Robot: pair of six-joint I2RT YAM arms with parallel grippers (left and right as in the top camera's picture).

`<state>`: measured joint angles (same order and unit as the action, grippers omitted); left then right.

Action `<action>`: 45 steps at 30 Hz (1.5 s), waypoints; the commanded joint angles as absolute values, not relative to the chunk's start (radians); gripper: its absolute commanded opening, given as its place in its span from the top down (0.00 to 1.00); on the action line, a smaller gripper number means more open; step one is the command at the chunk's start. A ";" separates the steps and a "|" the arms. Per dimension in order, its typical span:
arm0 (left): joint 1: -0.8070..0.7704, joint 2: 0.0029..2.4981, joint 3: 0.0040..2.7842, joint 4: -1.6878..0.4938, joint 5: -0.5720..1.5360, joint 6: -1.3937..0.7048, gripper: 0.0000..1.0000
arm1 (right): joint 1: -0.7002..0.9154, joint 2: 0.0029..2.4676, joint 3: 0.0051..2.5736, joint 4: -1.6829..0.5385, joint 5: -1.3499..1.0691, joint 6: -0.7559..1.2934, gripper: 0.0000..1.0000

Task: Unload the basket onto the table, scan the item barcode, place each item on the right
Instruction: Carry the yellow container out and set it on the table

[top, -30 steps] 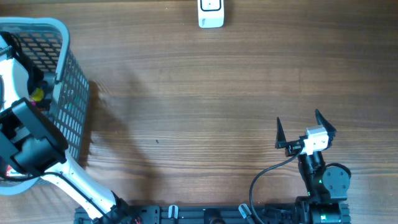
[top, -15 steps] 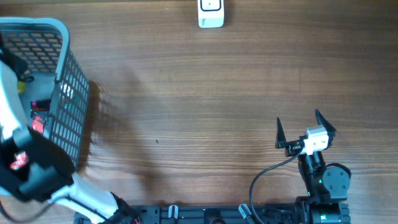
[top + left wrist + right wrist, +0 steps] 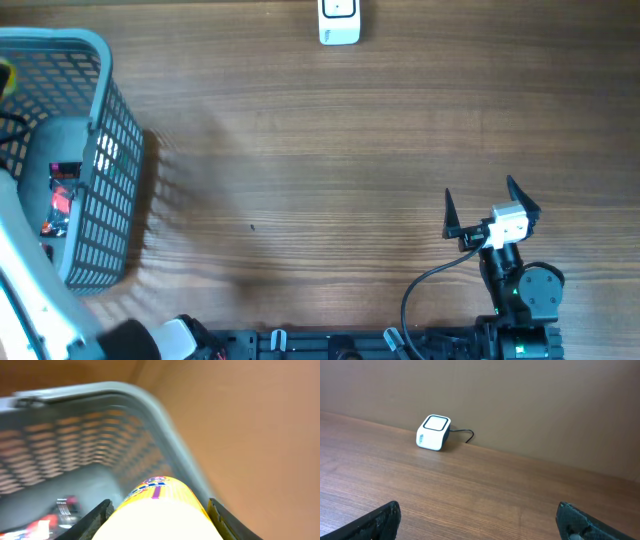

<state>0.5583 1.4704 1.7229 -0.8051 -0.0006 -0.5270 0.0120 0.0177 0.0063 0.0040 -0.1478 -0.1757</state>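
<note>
Left gripper (image 3: 159,504) pinches a yellow cylindrical container (image 3: 157,516) with purple and red print, one finger on each side. The left wrist view is blurred. The container sits over the inside of the grey mesh basket (image 3: 105,170), near its rim. The basket stands at the far left of the wooden table (image 3: 300,180), with a red packet (image 3: 62,200) inside. The white barcode scanner (image 3: 339,22) is at the far edge, centre, well apart from the basket. Right gripper (image 3: 480,190) is at the near right with its fingers spread wide and nothing between them.
</note>
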 commanded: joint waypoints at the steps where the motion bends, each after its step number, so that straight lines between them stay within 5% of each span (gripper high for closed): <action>1: 0.535 1.402 1.728 -0.774 0.261 -0.614 0.49 | 0.016 0.017 0.005 0.007 -0.135 -0.157 0.00; 10: 0.238 1.421 1.728 -0.697 0.335 -0.618 0.48 | 0.016 0.017 0.005 0.007 -0.135 -0.157 0.00; 22: -0.246 1.746 1.728 -0.678 -0.077 -0.577 0.47 | 0.016 0.017 0.005 0.007 -0.135 -0.157 0.00; 33: -0.408 2.050 1.728 -0.712 -0.084 -0.530 0.47 | 0.016 0.017 0.005 0.007 -0.135 -0.157 0.00; 45: -0.443 2.088 1.728 -0.874 -0.023 0.029 0.41 | 0.016 0.017 0.005 0.007 -0.135 -0.157 0.00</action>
